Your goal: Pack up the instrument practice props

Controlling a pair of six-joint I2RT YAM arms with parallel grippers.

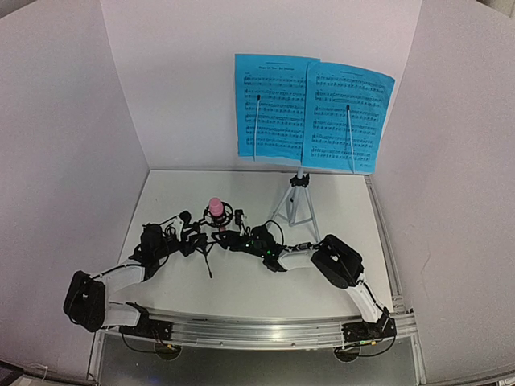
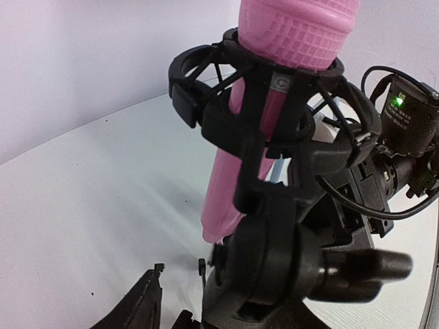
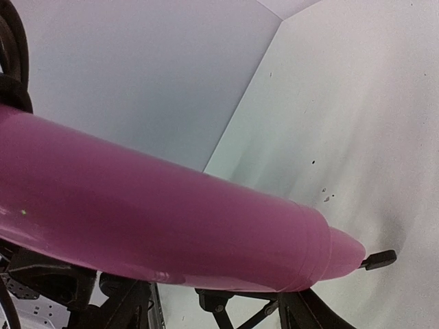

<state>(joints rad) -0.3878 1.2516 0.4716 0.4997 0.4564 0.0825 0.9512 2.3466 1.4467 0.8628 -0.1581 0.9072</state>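
The pink microphone [image 1: 215, 207] stands upright in the ring mount of the black tripod mic stand [image 1: 228, 215] mid-table. My left gripper [image 1: 191, 235] is at the stand's left side. In the left wrist view the stand's joint [image 2: 274, 274] fills the space beside one finger [image 2: 144, 301], with a gap between them; the microphone [image 2: 295, 27] rises above. My right gripper [image 1: 239, 239] reaches in from the right. Its fingers [image 3: 312, 312] stand wide under the microphone's handle [image 3: 171, 219], tips hidden. Blue sheet-music pages [image 1: 273, 104] rest on the music stand's silver tripod [image 1: 296, 205] at the back.
White walls close in the table [image 1: 338, 201] on the left, back and right. A metal rail [image 1: 265, 328] runs along the near edge by the arm bases. The right wrist's camera housing with a green light [image 2: 405, 116] sits close behind the ring mount.
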